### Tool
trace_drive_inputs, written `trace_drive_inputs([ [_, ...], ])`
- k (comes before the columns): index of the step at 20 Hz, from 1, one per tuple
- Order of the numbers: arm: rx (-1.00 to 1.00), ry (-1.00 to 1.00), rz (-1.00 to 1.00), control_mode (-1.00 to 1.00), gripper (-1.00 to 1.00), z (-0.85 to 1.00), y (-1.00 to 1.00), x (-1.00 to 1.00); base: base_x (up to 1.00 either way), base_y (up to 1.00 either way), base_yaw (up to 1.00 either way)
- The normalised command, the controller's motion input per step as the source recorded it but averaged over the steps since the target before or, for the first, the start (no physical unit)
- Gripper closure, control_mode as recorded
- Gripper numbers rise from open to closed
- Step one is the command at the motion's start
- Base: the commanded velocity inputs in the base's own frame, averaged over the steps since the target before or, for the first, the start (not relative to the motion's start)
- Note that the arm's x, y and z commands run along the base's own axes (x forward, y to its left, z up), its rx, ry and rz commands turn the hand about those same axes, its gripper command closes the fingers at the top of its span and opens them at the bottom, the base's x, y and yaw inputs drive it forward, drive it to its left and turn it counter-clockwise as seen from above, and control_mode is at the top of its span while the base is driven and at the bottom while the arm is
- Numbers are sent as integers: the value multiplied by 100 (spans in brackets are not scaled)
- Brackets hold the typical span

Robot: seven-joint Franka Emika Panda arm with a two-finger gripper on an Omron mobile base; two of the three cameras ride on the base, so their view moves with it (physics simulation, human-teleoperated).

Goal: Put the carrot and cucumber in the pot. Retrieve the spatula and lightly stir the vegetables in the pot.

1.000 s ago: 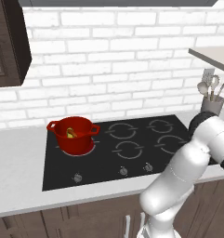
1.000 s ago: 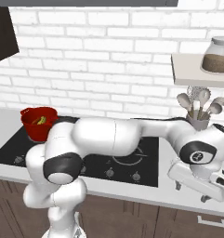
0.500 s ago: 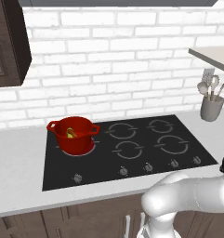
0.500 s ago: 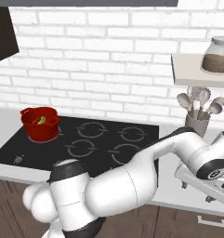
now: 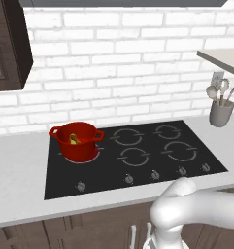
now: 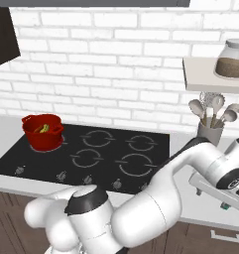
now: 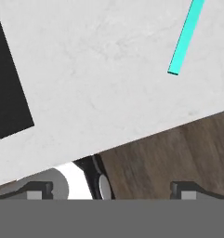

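Fingertips (image 7: 39, 191) are standing wide apart and gripping nothing, the gripper (image 7: 111, 191) hanging over the counter's front edge. Just past that edge, the spatula's (image 7: 186, 36) teal handle is lying flat on the white counter (image 7: 99, 79), off the hob's (image 6: 103, 156) right side. Further along, the pot (image 5: 76, 141) is sitting on the hob's front left burner, with the carrot (image 5: 73, 139) and cucumber (image 6: 40, 129) resting inside it.
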Motion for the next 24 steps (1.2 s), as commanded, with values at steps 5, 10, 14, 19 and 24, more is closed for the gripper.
trace_drive_inputs([
  [5, 0, 4, 0, -100, -100, -22, -73, 28, 0, 0, 0],
  [10, -1, 5, 0, -100, -100, -33, -15, 34, 0, 0, 0],
  [14, -10, 0, 0, -100, -100, -43, 1, 15, 0, 0, 0],
  [19, -29, -20, 0, -100, -100, -54, 43, -36, 0, 0, 0],
  [24, -17, -16, 0, -100, -100, -13, 20, -5, 0, 0, 0],
])
